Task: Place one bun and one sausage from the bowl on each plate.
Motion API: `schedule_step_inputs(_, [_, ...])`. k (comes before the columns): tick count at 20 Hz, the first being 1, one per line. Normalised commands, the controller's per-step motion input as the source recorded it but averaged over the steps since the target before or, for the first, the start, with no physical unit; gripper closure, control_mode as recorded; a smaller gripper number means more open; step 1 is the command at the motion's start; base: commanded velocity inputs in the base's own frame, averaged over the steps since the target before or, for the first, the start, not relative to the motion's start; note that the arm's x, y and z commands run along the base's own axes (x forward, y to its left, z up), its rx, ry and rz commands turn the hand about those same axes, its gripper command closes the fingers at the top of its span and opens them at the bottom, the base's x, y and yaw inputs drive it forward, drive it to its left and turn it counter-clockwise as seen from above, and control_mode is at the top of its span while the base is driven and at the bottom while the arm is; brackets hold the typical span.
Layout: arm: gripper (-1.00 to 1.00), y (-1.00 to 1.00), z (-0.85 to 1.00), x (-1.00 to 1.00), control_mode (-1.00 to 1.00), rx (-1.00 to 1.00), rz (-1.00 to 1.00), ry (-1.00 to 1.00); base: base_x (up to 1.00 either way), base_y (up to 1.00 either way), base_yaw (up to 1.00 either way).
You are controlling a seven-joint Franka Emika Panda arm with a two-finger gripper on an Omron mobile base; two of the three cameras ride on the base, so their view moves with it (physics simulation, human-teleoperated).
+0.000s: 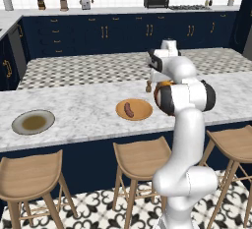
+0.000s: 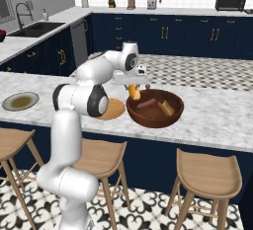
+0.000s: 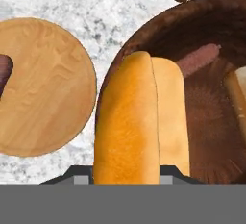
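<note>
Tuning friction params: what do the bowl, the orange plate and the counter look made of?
Bowl: glossy dark reddish-brown, likely glazed ceramic or lacquered wood; faint grain streaks. Orange plate: wood-like, matte, visible grain. Counter: white-grey veined marble or stone look, smooth.

Glossy white robot arm (image 1: 184, 139) of rounded tubular segments with black joint bands, beside the counter (image 1: 78, 112).
</note>
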Motion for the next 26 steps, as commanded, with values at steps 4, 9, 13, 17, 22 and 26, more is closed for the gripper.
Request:
schedule_step_inputs(4, [1.00, 1.00, -0.18, 0.00, -1.00, 0.15, -0.38, 0.00, 0.00, 0.00, 0.00])
schedule_step_inputs(9, [1.00, 1.00, -0.63, 0.07, -1.00, 0.00, -0.37, 0.00, 0.00, 0.00, 0.00])
schedule_step_inputs(13, [1.00, 0.59, -0.43, 0.51, -1.00, -0.04, -0.22, 0.00, 0.00, 0.00, 0.00])
schedule_step_inputs(17, [1.00, 0.03, -0.33, 0.42, -1.00, -0.01, -0.01, -0.01, 0.00, 0.00, 0.00])
schedule_step_inputs(22, [1.00, -0.08, -0.43, 0.14, -1.00, -0.05, 0.02, 0.00, 0.00, 0.00, 0.00])
schedule_step_inputs(26, [1.00, 0.00, -0.18, -0.24, -1.00, 0.00, 0.01, 0.07, 0.00, 0.00, 0.00])
